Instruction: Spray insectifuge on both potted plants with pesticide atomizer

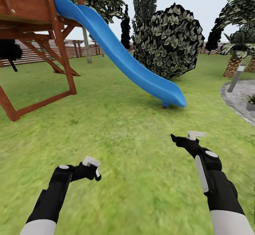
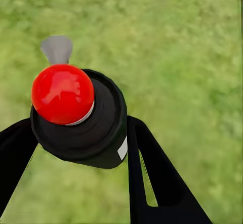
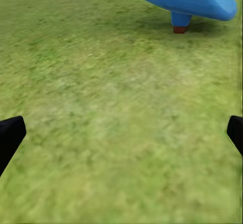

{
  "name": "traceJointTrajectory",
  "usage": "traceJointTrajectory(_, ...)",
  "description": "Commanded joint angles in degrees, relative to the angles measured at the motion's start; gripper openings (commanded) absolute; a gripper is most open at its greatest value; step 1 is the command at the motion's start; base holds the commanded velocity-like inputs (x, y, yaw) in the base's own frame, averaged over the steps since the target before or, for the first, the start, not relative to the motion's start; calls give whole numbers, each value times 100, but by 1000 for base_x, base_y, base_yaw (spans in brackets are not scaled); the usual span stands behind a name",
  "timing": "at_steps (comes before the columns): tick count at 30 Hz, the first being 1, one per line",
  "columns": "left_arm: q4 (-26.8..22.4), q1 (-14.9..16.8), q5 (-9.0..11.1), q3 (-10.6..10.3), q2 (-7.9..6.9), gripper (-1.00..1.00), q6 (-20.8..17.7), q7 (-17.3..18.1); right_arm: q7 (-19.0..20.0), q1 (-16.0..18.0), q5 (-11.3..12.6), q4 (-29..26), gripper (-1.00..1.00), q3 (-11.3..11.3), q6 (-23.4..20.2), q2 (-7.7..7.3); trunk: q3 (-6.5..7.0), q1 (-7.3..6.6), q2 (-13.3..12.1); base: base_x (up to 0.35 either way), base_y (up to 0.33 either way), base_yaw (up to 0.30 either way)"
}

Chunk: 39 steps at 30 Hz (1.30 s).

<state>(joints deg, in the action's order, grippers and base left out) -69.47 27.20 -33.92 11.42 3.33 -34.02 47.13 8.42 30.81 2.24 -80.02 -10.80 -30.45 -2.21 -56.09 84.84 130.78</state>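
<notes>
Your left gripper [image 2: 76, 148] was clamped on the pesticide atomizer [image 2: 83, 120], whose dark body sat between the two fingers with its red cap and grey nozzle pointing away from the palm; in the head view the same bottle [image 1: 92, 171] showed as a dark stub beside the black finger tips, held low over the lawn [image 1: 127, 128]. Your right gripper [image 3: 121, 133] was spread wide and carried nothing, its two finger tips at opposite edges of the wrist view with bare grass between them. Just beyond that gripper stood the foot of the blue slide [image 1: 141, 75], with the wooden play frame [image 1: 32, 43] off to the left gripper's far side. Farther right of the right gripper lay the grey paved patio [image 1: 235, 98], where a small green plant [image 1: 251, 100] sat, too small to identify with certainty. The pick-up appeared finished and the carry under way. The next move probably called for turning towards the patio side to find both potted plants.
</notes>
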Motion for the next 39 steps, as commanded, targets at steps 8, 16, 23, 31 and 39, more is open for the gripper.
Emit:
traceJointTrajectory(8,-9,5,-36,26,1,-100,-25,58,20,4,22,-5,100,-16,-31,1,-6,3,2,347,0,-267)
traceJointTrajectory(16,-11,4,-36,27,1,-100,-25,58,20,4,22,-7,100,-18,-31,1,-6,3,2,347,0,-267)
traceJointTrajectory(23,-10,3,-36,27,1,-100,-25,58,20,6,22,-9,100,-18,-31,1,-6,3,2,346,0,-267)
traceJointTrajectory(31,-11,3,-36,22,1,-100,-25,59,20,4,22,-5,100,-18,-31,1,-6,3,2,347,0,-267)
traceJointTrajectory(39,-13,4,-36,26,1,-100,-25,56,20,4,22,-5,100,-18,-31,1,-6,3,2,346,0,-267)
